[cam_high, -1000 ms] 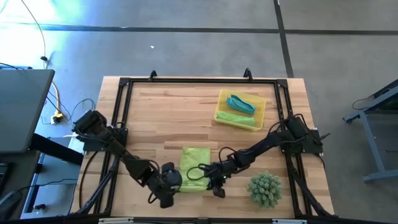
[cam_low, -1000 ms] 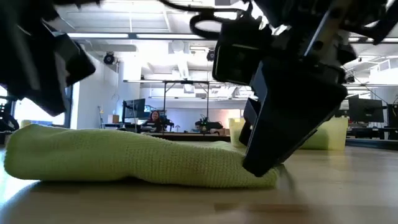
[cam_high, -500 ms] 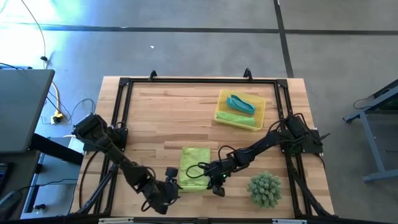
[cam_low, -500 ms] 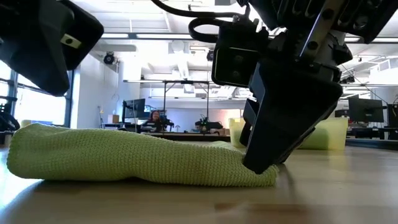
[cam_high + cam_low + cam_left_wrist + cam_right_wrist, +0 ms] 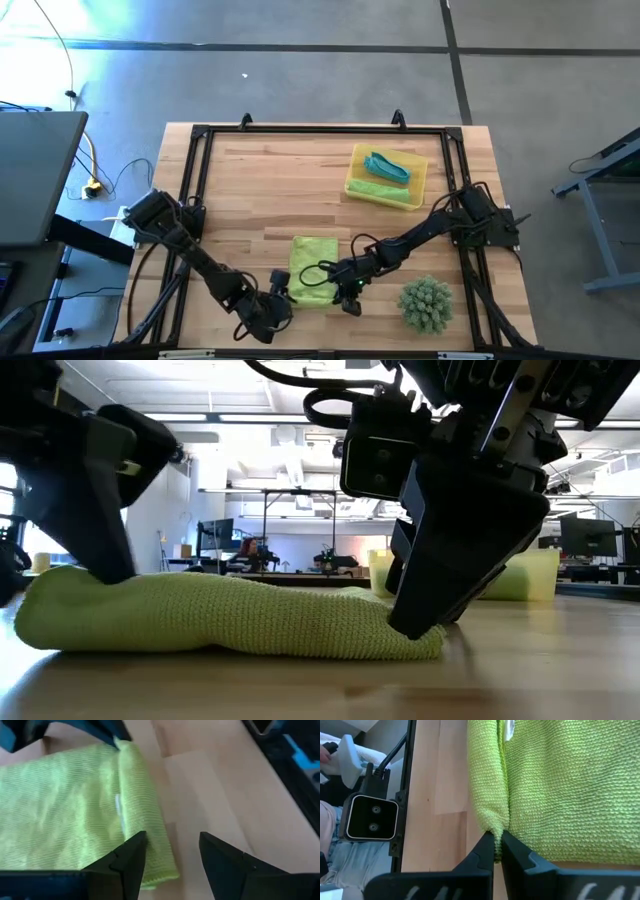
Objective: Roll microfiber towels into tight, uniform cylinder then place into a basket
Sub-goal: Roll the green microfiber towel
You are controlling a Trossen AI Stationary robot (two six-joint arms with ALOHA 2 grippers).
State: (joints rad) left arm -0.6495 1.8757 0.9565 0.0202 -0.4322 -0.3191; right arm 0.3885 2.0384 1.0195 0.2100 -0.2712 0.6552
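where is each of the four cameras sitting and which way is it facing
High view: above the table, looking straight down; both arms show, with the yellow basket and the spiky plant.
Low view: at table-top height, looking level across the lime-green towel into the room; both grippers come in from above.
Left wrist view: on the left arm, looking past the open left gripper at the towel's corner.
Right wrist view: on the right arm, looking past the right gripper, pinched on the towel's folded edge.
All four views share that towel.
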